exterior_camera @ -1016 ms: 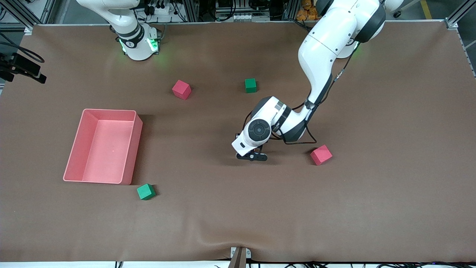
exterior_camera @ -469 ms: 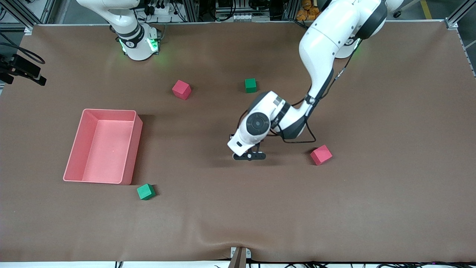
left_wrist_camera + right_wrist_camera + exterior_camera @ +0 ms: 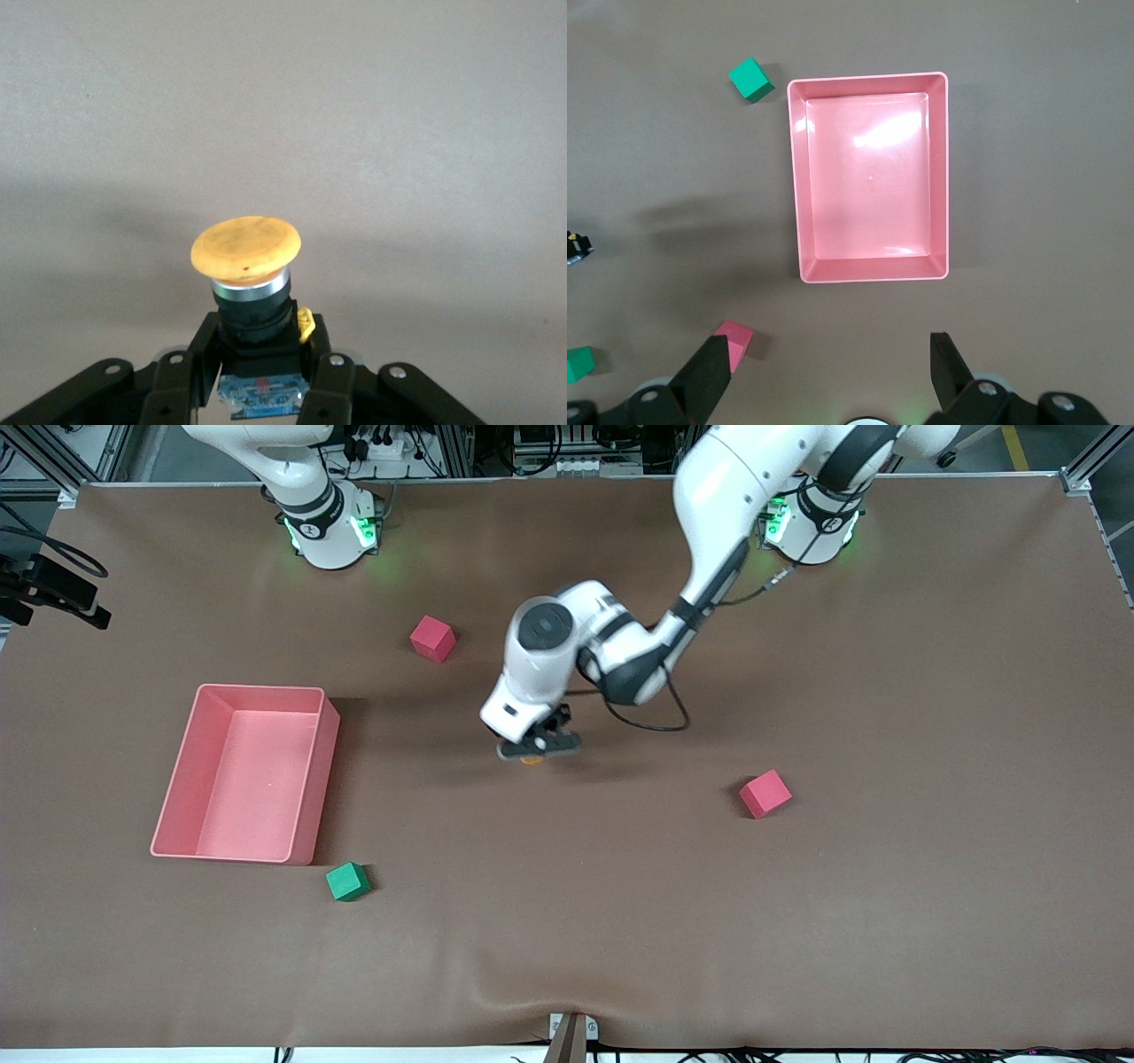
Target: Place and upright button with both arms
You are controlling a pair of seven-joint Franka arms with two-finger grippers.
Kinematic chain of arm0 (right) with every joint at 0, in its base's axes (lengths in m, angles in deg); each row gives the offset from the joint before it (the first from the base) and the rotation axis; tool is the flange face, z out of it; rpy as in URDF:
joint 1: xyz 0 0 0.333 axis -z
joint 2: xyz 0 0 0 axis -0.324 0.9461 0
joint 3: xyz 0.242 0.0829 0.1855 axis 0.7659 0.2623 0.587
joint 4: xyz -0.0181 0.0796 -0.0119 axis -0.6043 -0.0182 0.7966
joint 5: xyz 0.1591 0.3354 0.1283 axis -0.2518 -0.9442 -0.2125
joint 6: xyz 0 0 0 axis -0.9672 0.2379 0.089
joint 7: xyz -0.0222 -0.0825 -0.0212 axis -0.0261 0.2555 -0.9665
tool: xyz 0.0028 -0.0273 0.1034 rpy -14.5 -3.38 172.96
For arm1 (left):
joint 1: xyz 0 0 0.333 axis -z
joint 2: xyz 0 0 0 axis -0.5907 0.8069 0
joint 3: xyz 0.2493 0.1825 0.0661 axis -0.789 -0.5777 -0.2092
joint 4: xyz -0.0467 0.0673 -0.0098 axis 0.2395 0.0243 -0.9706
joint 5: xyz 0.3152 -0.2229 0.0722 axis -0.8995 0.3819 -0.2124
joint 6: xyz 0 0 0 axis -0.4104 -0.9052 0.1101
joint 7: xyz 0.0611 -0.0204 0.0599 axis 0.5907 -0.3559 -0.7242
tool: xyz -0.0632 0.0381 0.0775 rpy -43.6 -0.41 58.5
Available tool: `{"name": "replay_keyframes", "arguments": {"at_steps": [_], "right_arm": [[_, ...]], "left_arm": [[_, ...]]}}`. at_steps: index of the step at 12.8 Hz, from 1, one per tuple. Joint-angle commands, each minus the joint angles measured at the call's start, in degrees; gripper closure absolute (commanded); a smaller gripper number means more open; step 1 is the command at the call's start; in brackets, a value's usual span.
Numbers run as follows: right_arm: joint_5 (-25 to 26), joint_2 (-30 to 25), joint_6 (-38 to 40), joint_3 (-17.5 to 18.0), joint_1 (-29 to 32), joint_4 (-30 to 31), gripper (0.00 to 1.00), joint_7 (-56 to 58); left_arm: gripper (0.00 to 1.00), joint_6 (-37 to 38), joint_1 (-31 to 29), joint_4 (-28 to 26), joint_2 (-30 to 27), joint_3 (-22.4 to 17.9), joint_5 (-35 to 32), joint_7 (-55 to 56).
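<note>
The button shows in the left wrist view with a round orange cap (image 3: 246,248) on a short black body. My left gripper (image 3: 257,390) is shut on that black body, and the cap points away from the wrist. In the front view the left gripper (image 3: 538,746) hangs over bare brown table mid-table, with a sliver of the orange cap (image 3: 532,761) showing under it. My right gripper (image 3: 831,376) is open and empty, high over the table near its own base. It is at the left edge of the front view.
A pink tray (image 3: 257,688) lies toward the right arm's end and also shows in the right wrist view (image 3: 868,80). Pink cubes (image 3: 433,638) (image 3: 765,794) and a green cube (image 3: 347,881) lie scattered. The left arm's forearm (image 3: 620,651) spans mid-table.
My left gripper has risen from the table with the button and swung toward the right arm's end and the bases. Its arm now covers the green cube near the middle. The right arm has not moved.
</note>
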Motion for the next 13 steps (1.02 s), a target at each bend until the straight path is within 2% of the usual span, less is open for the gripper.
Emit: {"name": "replay_keyframes", "arguments": {"at_steps": [1,7,9,13], "right_arm": [[0.5,0.2,-0.2,0.4,0.0,-0.8,0.00,0.4],[0.5,0.2,-0.2,0.4,0.0,-0.7,0.00,0.4],[0.5,0.2,-0.5,0.4,0.0,-0.7,0.00,0.4],[0.5,0.3,-1.7,0.3,0.0,-0.7,0.00,0.4]], "left_arm": [[1.00,-2.9,3.8,-1.0,0.1,-1.6,-17.0,16.3],[1.00,-3.3,11.8,-2.2,3.6,-1.8,-53.3,47.4],[1.00,-0.7,14.4,-3.9,3.6,-2.1,-64.3,57.8],[1.00,8.7,18.2,-5.3,6.0,-2.5,-76.1,61.6]]}}
